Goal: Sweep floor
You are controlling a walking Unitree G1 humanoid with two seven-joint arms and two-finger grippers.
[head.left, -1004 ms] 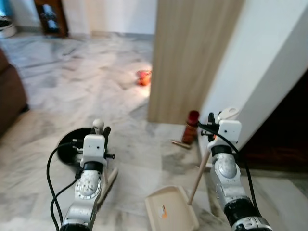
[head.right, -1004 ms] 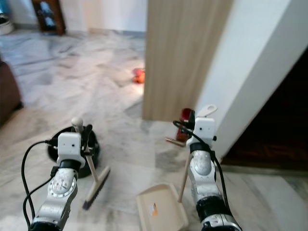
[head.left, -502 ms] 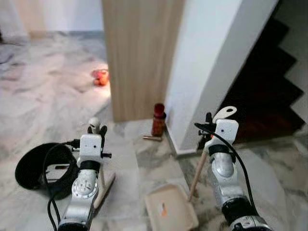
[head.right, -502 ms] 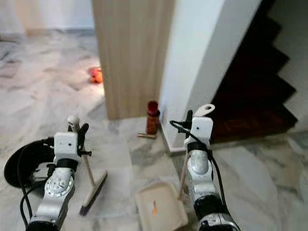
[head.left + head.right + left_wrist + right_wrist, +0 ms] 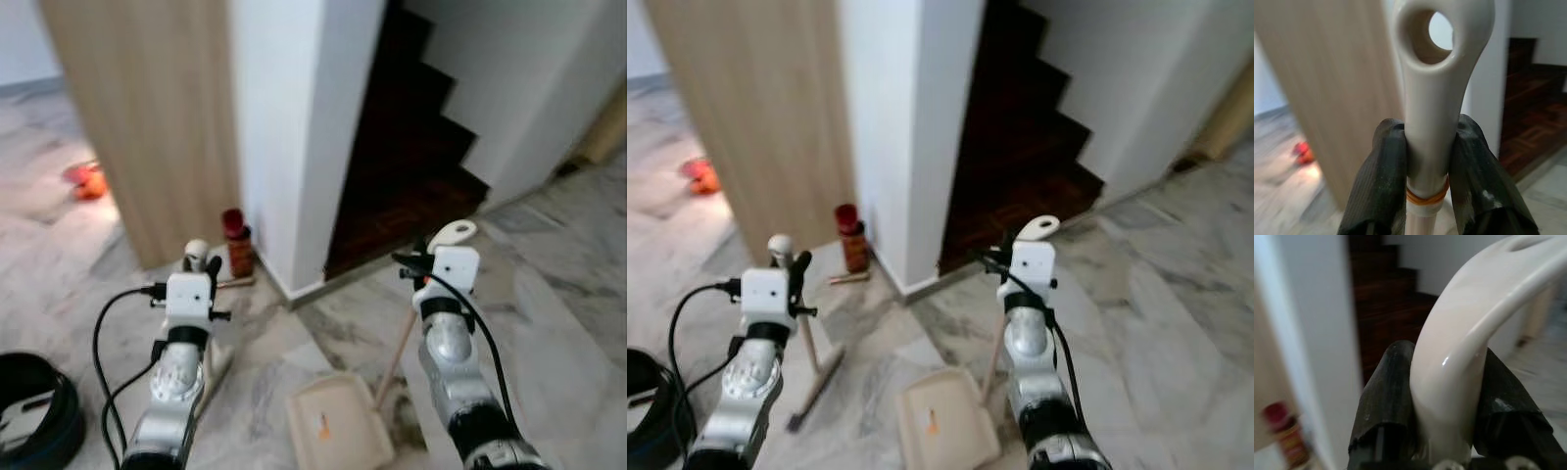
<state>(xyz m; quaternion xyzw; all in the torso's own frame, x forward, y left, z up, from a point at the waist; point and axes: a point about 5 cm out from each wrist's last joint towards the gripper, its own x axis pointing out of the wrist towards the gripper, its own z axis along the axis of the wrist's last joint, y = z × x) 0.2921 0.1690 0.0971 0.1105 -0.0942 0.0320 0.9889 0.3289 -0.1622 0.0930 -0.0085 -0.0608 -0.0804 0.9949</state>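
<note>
Left tool (image 5: pixel 1428 161): both black fingers (image 5: pixel 1382 171) pressed against the cream handle of the broom (image 5: pixel 809 348), clamped just below its eyelet end and above an orange band. In the head views the shaft slants down from the tool to the broom head (image 5: pixel 816 388), which rests on the marble floor (image 5: pixel 568 294) between the left arm and the dustpan (bristles too blurred to make out).

Right tool (image 5: pixel 1442 396): fingers closed around the curved cream grip of the dustpan handle (image 5: pixel 400 345); the wooden shaft runs down and leftward to the dustpan (image 5: pixel 338 429), whose pale tray sits flat on the floor between the two arms. A small orange mark lies on the tray (what it is cannot be told). The tray's near edge is cut off at the bottom of the left eye view.

Surroundings: a wooden panel (image 5: pixel 147 117) stands to the left, a white wall (image 5: pixel 294 127) beside it, and a dark staircase (image 5: pixel 411 147) rises behind the right tool; the upper steps are lost in shadow. A red-capped bottle (image 5: pixel 851 238) stands at the foot of the white wall, with a small stick-like object lying just beside it (indistinct). An orange object (image 5: pixel 86 179) lies on the floor well beyond the panel, blurred. A black round object (image 5: pixel 34 411) sits at the lower left, partly cut off by the frame edge.
</note>
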